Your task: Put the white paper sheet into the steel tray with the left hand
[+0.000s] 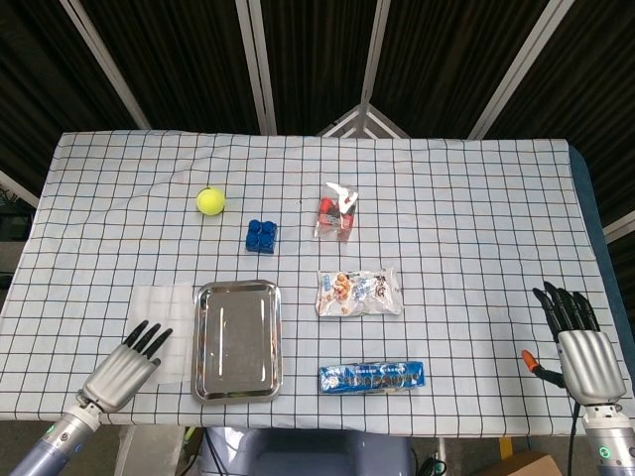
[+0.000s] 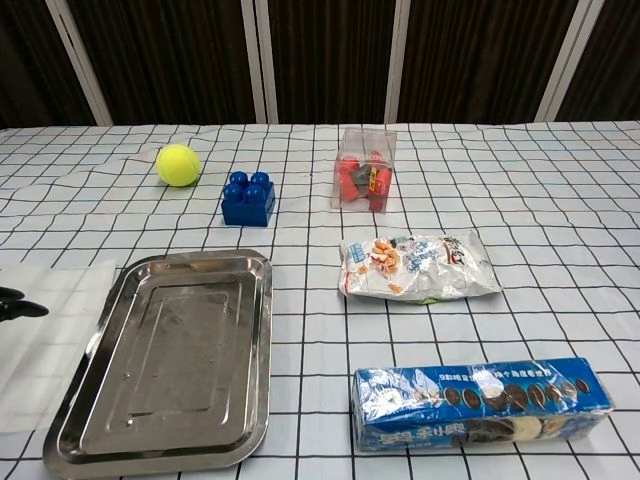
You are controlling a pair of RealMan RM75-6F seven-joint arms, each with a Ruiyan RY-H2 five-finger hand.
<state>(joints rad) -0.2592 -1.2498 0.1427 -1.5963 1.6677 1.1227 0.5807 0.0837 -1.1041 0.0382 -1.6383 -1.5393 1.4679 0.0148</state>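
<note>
The white paper sheet (image 1: 167, 315) lies flat on the checked cloth, its right edge against the left side of the steel tray (image 1: 236, 342). My left hand (image 1: 125, 371) lies at the sheet's near left corner, fingers stretched out and apart, their dark fingertips (image 1: 151, 337) over the paper. It holds nothing. In the chest view only two dark fingertips show at the left edge, over the paper sheet (image 2: 55, 345) beside the steel tray (image 2: 170, 360). My right hand (image 1: 579, 352) stays at the table's near right edge, fingers straight and empty.
A tennis ball (image 1: 209, 201) and a blue brick (image 1: 262, 236) sit beyond the tray. To the right lie a clear box of red items (image 1: 337, 212), a snack bag (image 1: 358, 293) and a blue cookie pack (image 1: 371, 376). The table's front edge runs just below the tray.
</note>
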